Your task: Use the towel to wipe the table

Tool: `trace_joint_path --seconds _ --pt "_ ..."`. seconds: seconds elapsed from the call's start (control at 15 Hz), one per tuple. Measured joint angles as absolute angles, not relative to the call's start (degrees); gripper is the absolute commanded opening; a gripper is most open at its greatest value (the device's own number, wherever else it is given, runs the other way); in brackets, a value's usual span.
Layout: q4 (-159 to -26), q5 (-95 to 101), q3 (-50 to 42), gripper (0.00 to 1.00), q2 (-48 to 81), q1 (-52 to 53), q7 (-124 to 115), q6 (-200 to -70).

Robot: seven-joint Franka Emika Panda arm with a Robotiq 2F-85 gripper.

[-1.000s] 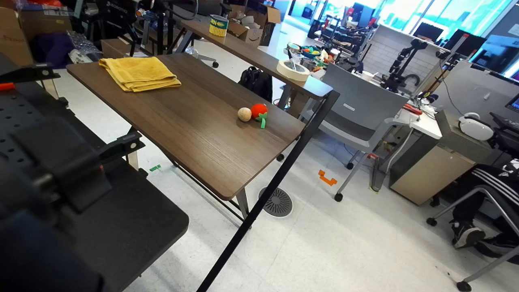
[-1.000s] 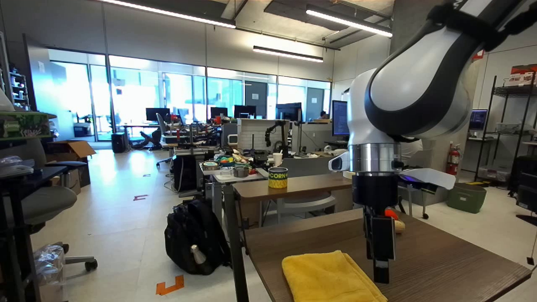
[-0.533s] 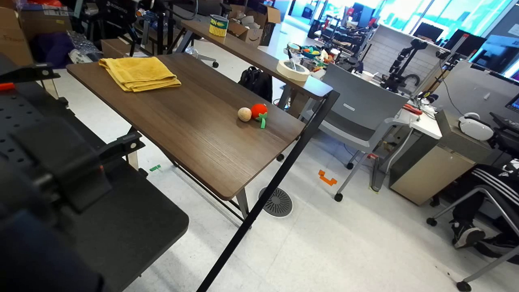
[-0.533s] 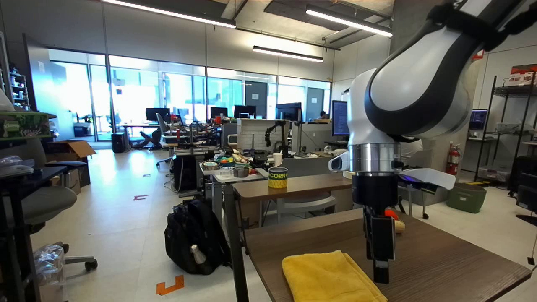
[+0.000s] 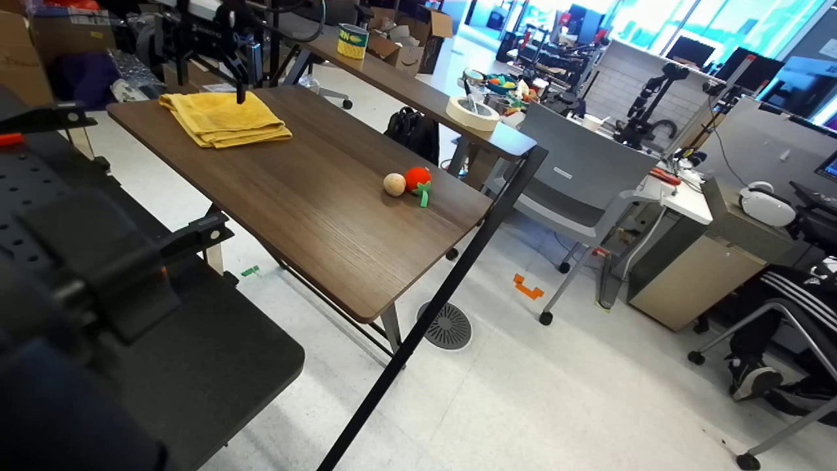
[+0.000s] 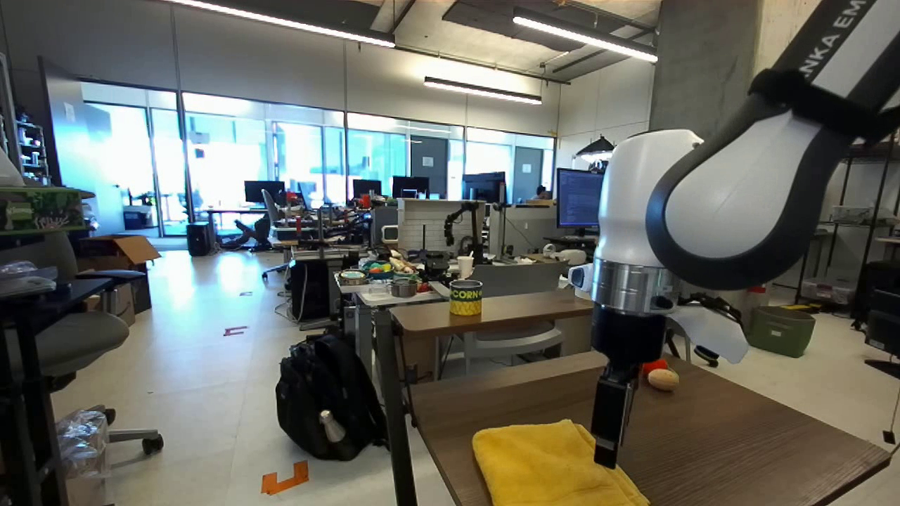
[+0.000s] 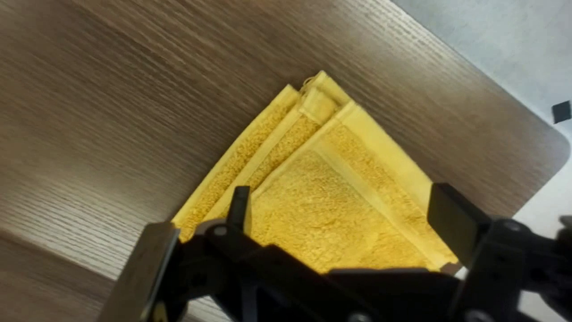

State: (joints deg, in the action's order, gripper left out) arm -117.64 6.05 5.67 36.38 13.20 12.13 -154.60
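Note:
The towel, a folded mustard-yellow cloth, lies on the brown wood-grain table near one end. The towel shows in both exterior views and in the wrist view. My gripper is open in the wrist view, its fingers wide apart with the towel seen between them and nothing held. In an exterior view the gripper points down at the towel's edge; whether it touches the cloth I cannot tell. It also shows above the towel in an exterior view. The towel's near part is hidden by the gripper in the wrist view.
A tan ball and a red toy tomato with a green stem sit towards the table's other end. A raised shelf along one side holds a corn can and a tape roll. A black backpack stands on the floor.
The arm has shifted and turned. The gripper has moved left to the towel's edge in an exterior view and has come into sight above the towel in the other. The towel has not moved.

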Motion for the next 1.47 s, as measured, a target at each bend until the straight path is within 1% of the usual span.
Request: trace_joint_path --seconds 0.27,0.33,0.47,0.6,0.87,1.07,1.47 --pt "-117.17 8.23 -1.2 1.0 37.19 21.54 -4.92 -154.43" --pt "-116.76 7.5 -0.71 1.0 37.56 22.19 -7.15 -152.73" --pt "-116.45 4.79 4.81 1.0 38.07 19.57 -4.25 -151.92" --pt "-116.4 4.15 7.2 1.0 38.08 17.76 -2.99 -151.92" --pt "-116.41 4.22 7.22 1.0 38.09 16.82 -2.71 -151.92" --pt "-114.79 5.45 4.94 1.0 39.26 18.64 -6.64 -151.82" --pt "-102.92 5.75 2.28 1.0 48.94 23.02 -14.86 -149.96"
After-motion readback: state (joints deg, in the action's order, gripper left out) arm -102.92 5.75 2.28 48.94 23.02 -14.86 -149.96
